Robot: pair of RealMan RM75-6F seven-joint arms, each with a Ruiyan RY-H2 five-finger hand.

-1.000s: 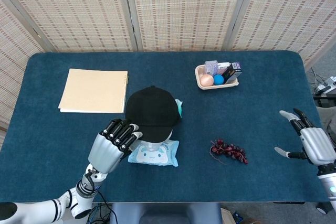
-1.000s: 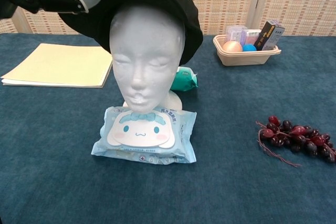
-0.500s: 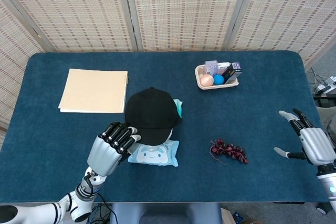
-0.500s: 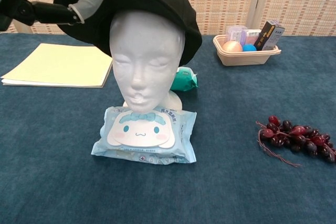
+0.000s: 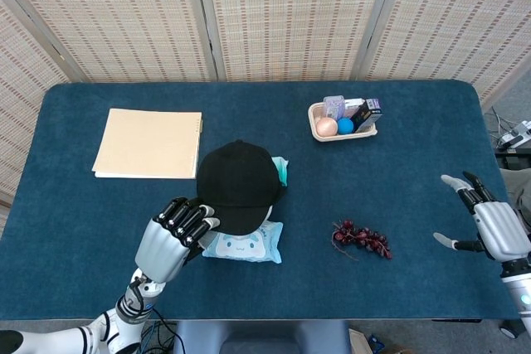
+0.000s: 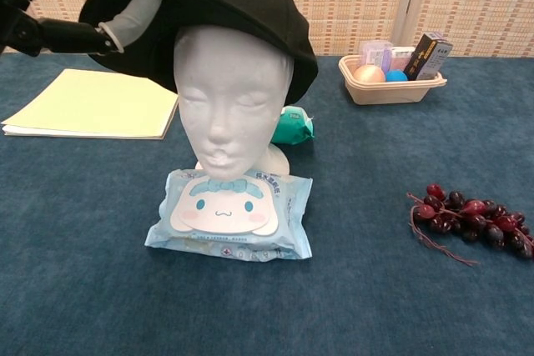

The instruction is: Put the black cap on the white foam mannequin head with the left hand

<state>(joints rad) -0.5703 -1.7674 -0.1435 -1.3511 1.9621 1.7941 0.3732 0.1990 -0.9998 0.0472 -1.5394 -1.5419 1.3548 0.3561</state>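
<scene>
My left hand (image 5: pixel 170 242) pinches the brim of the soft black cap (image 6: pixel 225 14), which sits on the smooth white foam head (image 6: pixel 231 89) above a glossy wipes pack (image 6: pixel 229 213), while my right hand (image 5: pixel 491 223) hovers spread wide.

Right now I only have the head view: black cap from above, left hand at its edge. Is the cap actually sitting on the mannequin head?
Observer: Chest view shows the black cap covering the crown of the white foam mannequin head, tilted, brim side raised toward the left hand.
Operator: Is the hand holding the brim?
Observer: Yes, a finger shows under the brim's edge.
Operator: Face covered?
Observer: No, the forehead, eyes, nose and mouth all show below the cap.
Operator: What's the head standing behind?
Observer: A wet-wipes pack with a cartoon face lies just in front of its base.
</scene>
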